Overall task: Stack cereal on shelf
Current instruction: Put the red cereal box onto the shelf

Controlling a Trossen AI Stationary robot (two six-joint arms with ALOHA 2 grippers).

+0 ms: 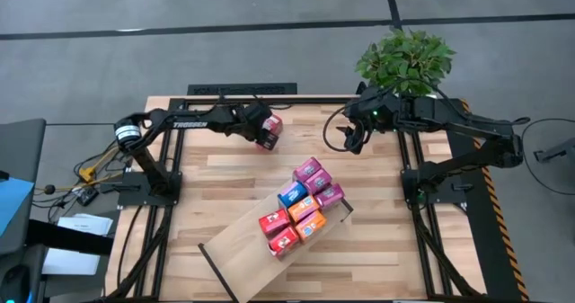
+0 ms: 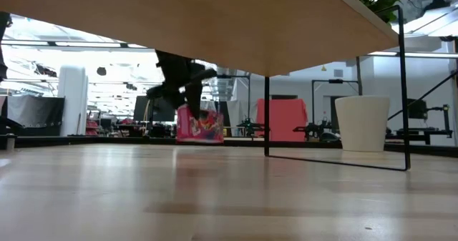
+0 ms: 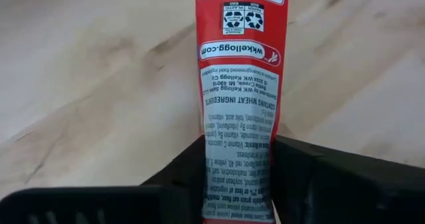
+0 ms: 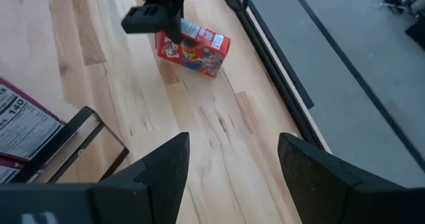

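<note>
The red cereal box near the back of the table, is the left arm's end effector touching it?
Touching. In the left wrist view the left end effector has a dark finger pressed against each side of the red cereal box, with no gap showing.

I've got a red cereal box (image 3: 239, 84) w/ white text panels and black recycling marks between black fingers (image 3: 319, 177). On the pale wood shelf (image 1: 238, 245) w/ black frame: magenta, blue, orange, red boxes (image 1: 303, 208). Green plant (image 1: 404, 60), light planked table (image 1: 216, 173).
</note>
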